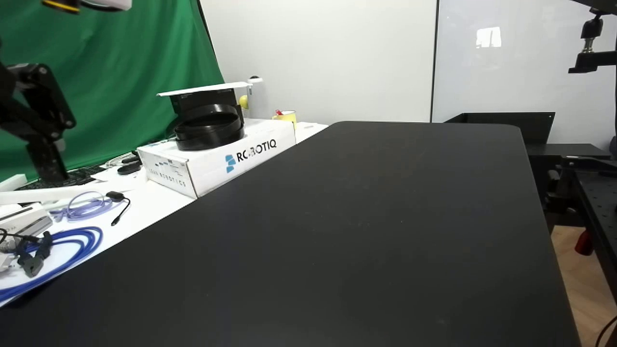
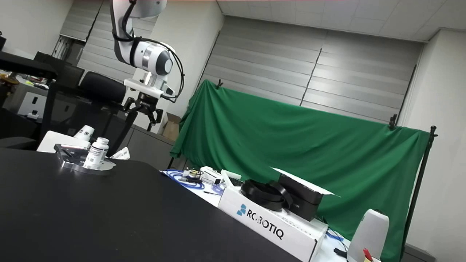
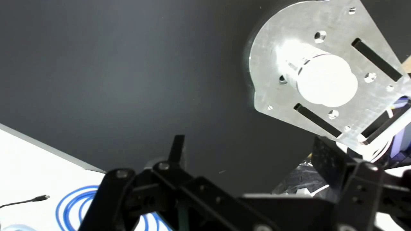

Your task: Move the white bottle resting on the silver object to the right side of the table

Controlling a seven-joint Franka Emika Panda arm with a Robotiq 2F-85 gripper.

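Note:
The white bottle (image 2: 96, 153) stands upright on the silver object (image 2: 74, 166), a flat metal plate at the edge of the black table (image 2: 94, 218). In the wrist view the bottle (image 3: 327, 80) is seen from above on the silver plate (image 3: 265, 73), at the upper right over the table (image 3: 128, 80). My gripper (image 3: 250, 149) is open, with nothing between its fingers. It hangs above and apart from the bottle; an exterior view also shows the gripper (image 2: 143, 115). In an exterior view part of the gripper (image 1: 46, 130) shows at the left edge; the bottle and plate are out of view there.
A white Robotiq box (image 1: 241, 149) with black round parts (image 1: 209, 127) on it stands on a white surface (image 1: 144, 205) along the table. Blue cable (image 1: 89, 243) lies there too. A second white bottle (image 2: 84, 133) shows behind the plate. A green curtain (image 2: 291, 145) hangs behind.

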